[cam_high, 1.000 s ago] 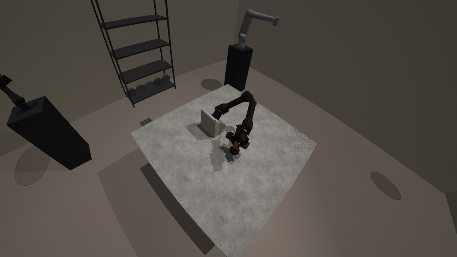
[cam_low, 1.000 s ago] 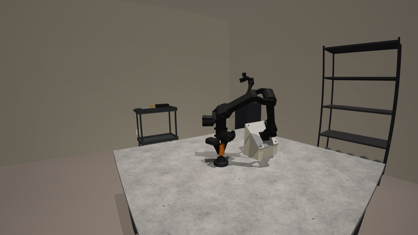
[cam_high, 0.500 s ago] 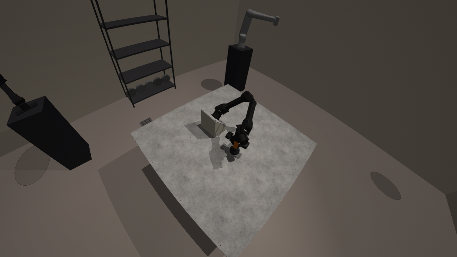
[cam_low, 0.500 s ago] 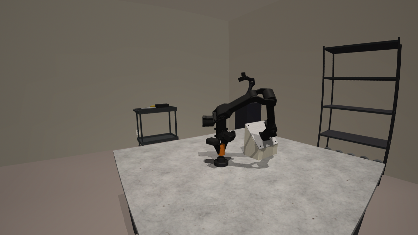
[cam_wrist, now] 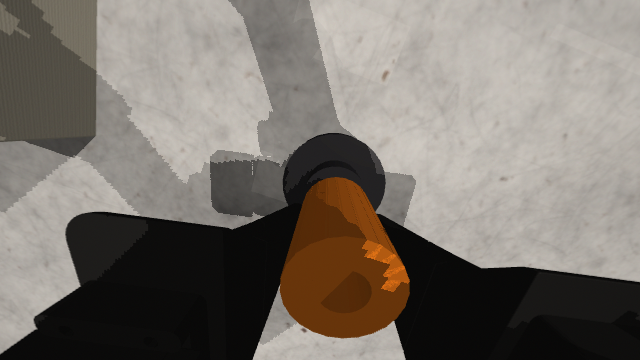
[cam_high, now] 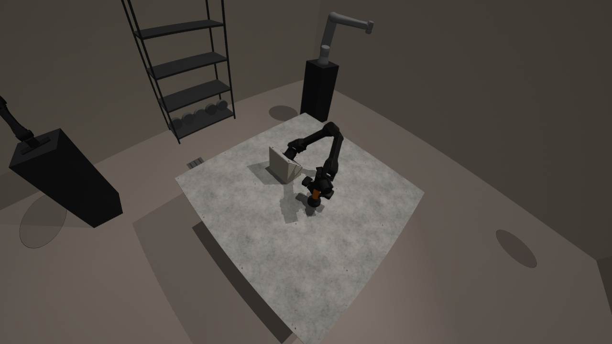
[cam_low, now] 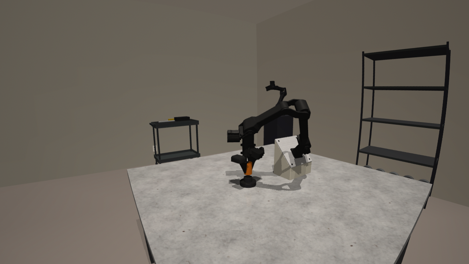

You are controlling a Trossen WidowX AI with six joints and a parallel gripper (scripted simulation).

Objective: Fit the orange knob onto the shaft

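Near the middle of the square, grey-mottled stone-look table [cam_high: 299, 256] [cam_low: 278, 223] [cam_wrist: 500, 100], well in from every edge, a low, round, dark pedestal [cam_high: 314, 201] [cam_low: 247, 183] [cam_wrist: 334, 150] stands upright. Above it, the black parallel-jaw gripper [cam_high: 315, 194] [cam_low: 249, 168] [cam_wrist: 336, 216] points downward, its two fingers closed on the sides of the tall orange cylindrical knob [cam_high: 315, 194] [cam_low: 249, 168] [cam_wrist: 340, 250]. The knob is at the top of the pedestal's narrower raised part and has not gone down to its broad base; whether its lower end touches the shaft cannot be told. A D-shaped recess shows in the knob's upper face, its flat side slanting across the wrist view.

The black six-joint arm [cam_high: 335, 149] [cam_low: 265, 118] arches over to the pedestal from a cream wedge-shaped block with a pale sloping top plate [cam_high: 279, 166] [cam_low: 282, 160] [cam_wrist: 50, 90], on which it is mounted. That block is the nearest bulky thing, set apart from the pedestal with a strip of table between them. On the pedestal's side away from the block, a broad stretch of tabletop runs out to the edge, giving the hand open room that way.
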